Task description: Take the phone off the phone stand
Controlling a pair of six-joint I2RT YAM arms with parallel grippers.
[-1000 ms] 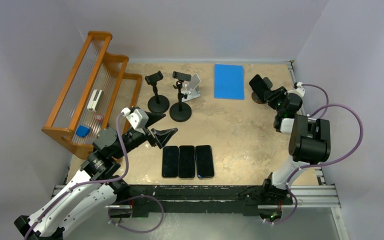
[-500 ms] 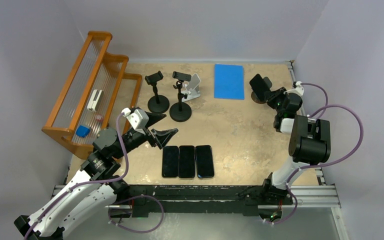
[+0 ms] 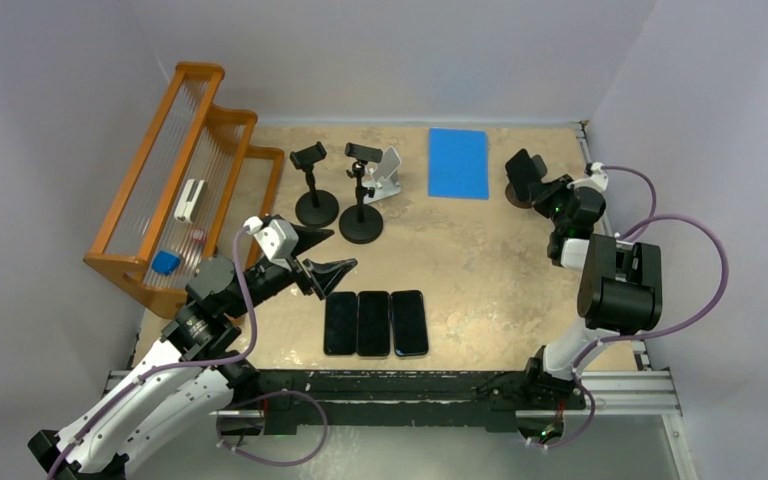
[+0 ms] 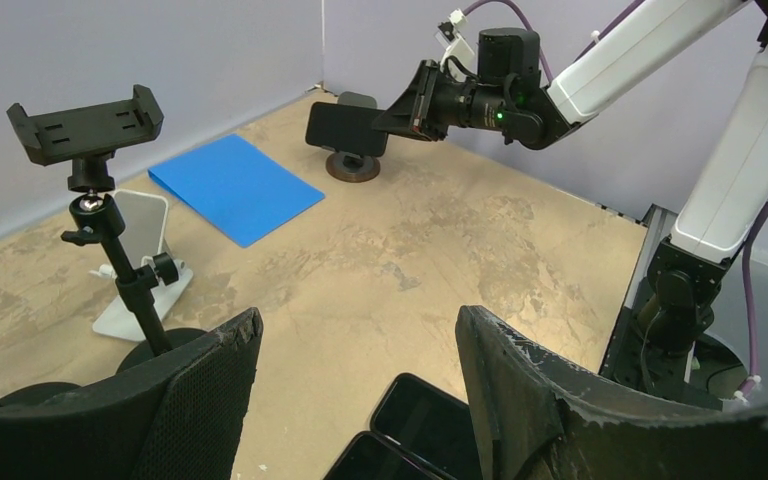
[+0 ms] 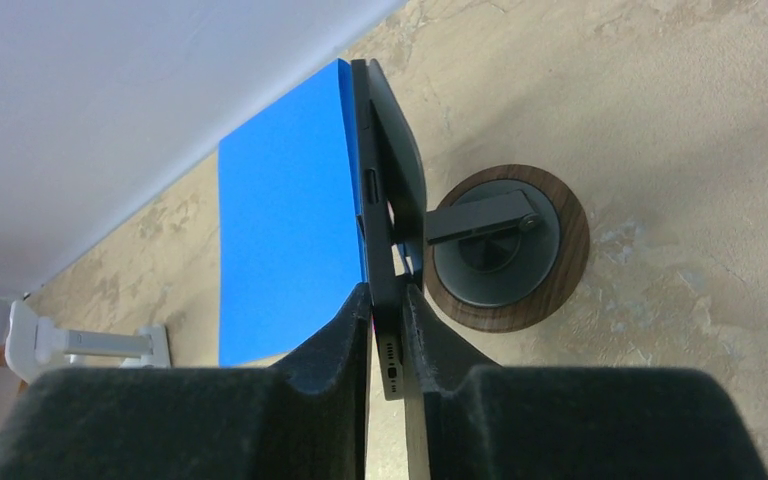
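phone [image 5: 378, 190]: black, slim, edge-on against phone stand [image 5: 500, 235] | right end effector [image 5: 387, 305]: pinching its end | left end effector [image 4: 355, 330]: agape, empty

Smooth phone [image 5: 375, 200]; wood-rimmed stand base [image 5: 500, 272]; matt mat [image 5: 285, 250].

Phone [image 5: 372, 200]: thin dark slab with a blank face, set on its long side at the far right of the table. It stands nearly upright, close against the back plate of the stand, and its near end is pinched between the pads of the right gripper [image 5: 388, 300]. Phone stand [image 5: 505, 250]: round dark base with a wood-coloured rim, flat on the table, carrying a short hinged arm and dark plate.
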